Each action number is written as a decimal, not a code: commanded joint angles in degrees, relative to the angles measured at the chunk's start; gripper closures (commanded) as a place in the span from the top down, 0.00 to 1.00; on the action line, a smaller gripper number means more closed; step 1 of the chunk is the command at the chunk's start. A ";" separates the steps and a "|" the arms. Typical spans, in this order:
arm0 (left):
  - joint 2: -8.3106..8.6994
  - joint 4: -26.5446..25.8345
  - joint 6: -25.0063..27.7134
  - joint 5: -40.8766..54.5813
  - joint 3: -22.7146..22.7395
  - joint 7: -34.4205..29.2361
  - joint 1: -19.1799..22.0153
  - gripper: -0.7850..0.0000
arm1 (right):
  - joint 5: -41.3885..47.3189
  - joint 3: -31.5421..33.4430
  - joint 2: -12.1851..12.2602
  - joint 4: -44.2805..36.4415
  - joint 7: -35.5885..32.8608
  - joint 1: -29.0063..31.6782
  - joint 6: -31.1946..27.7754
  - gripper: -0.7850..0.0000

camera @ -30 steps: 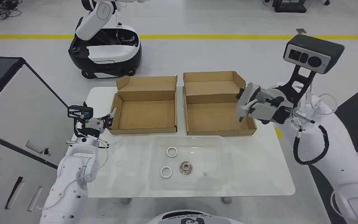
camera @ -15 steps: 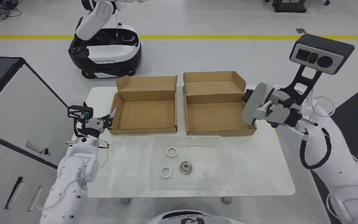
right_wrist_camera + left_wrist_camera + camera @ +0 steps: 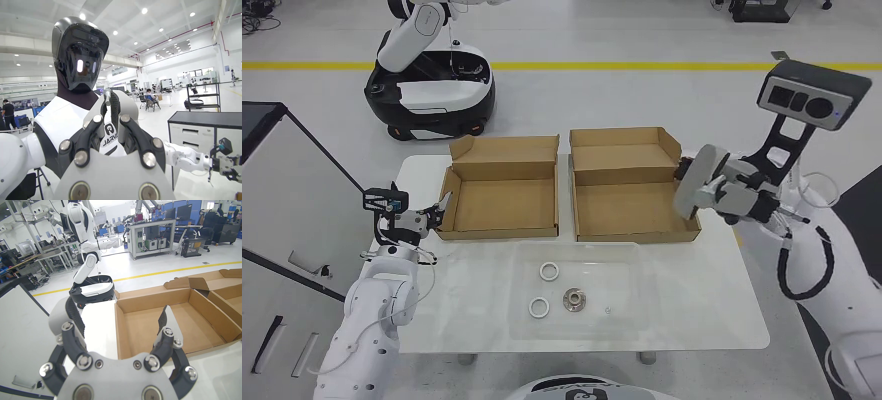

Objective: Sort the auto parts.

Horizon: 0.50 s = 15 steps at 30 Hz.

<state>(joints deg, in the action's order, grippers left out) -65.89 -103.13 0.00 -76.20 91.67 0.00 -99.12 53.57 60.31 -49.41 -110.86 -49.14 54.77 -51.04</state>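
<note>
Top view: you have the left cardboard box [image 3: 504, 205] at the far side of the white table [image 3: 692, 290]. The right cardboard box [image 3: 632, 205] sits just beside it, with a narrow gap between them. On the near side of the left cardboard box lies a clear tray [image 3: 592, 275]. It holds two white rings [image 3: 550, 270] [image 3: 539, 307], a metal flanged hub [image 3: 573, 299] and a tiny part [image 3: 609, 309] too small to tell. Your left gripper [image 3: 438, 212] hangs just outside the left cardboard box's outer side wall. Your right gripper [image 3: 689, 188] is well apart from that box, beyond its neighbour.

Left wrist view: your left gripper [image 3: 121, 313] has its fingers spread wide with nothing between them. It faces across the left cardboard box [image 3: 143, 321], whose floor is bare.

Right wrist view: your right gripper [image 3: 108, 103] is pressed together on a small metal pin [image 3: 107, 97], pinched at the fingertips and raised off the table.
</note>
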 commanded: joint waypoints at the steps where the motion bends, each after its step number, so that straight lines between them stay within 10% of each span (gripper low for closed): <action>1: 0.00 0.00 0.00 0.00 0.00 0.00 0.00 1.00 | -3.71 2.78 0.44 0.79 1.16 1.55 3.47 0.00; 15: 0.00 0.00 0.00 0.00 0.00 0.00 0.00 1.00 | -35.81 33.93 6.93 -2.55 -16.87 17.51 40.31 0.00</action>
<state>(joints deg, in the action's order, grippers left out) -65.89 -103.13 0.00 -76.20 91.67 0.00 -99.12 19.76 93.49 -42.68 -113.14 -63.88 72.65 -12.33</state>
